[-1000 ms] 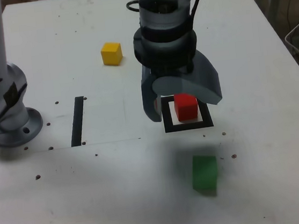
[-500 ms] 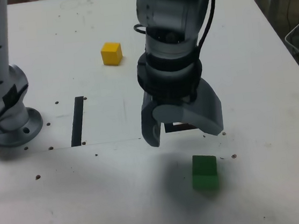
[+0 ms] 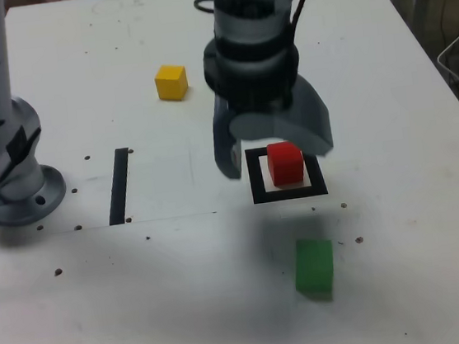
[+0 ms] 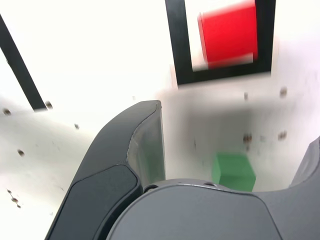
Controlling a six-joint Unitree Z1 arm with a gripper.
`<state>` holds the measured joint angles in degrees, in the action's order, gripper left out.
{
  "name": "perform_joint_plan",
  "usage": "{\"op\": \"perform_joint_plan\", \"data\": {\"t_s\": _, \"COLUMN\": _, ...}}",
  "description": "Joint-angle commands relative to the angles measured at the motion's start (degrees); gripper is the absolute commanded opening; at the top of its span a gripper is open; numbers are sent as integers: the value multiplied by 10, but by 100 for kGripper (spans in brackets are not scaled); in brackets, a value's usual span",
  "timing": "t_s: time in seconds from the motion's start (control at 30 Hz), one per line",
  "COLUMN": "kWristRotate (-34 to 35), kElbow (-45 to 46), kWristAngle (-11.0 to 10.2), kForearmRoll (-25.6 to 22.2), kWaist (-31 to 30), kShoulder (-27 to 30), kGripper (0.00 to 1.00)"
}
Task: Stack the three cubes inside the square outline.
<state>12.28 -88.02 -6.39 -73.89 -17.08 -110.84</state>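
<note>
Across the white tabletop [image 3: 177, 294] we see one cube placed: the red cube [image 3: 286, 164] sits within the square outline [image 3: 260, 196]. Stacking, we judge, remains for two: the green cube [image 3: 313, 266] at the near right, the yellow cube [image 3: 171, 83] at the far left of the outline. Our arm [image 3: 252, 41] reaches in from the left, its gripper [image 3: 273, 157] hanging above the table, jaws wide and empty.

Exterior view: fixed off the arm, set back beyond the near edge of the tabletop [image 3: 178, 269], looking down at a slant to its far edge. Wrist view: much closer, facing down past the gripper [image 4: 232, 155]. Both cover the black square outline [image 3: 325, 179].
</note>
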Motion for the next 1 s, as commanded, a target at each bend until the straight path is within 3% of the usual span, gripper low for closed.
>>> {"op": "perform_joint_plan", "data": {"t_s": 0.0, "kWristRotate": -10, "kElbow": 8, "kWristAngle": -4, "kForearmRoll": -1, "kWaist": 22, "kShoulder": 10, "kGripper": 99}}
{"op": "perform_joint_plan", "data": {"t_s": 0.7, "kWristRotate": -149, "kElbow": 43, "kWristAngle": -33, "kForearmRoll": -46, "kWaist": 218, "kShoulder": 68, "kGripper": 99}}
{"op": "perform_joint_plan", "data": {"t_s": 0.97, "kWristRotate": -212, "kElbow": 61, "kWristAngle": -61, "kForearmRoll": -47, "kWaist": 280, "kShoulder": 87, "kGripper": 99}}
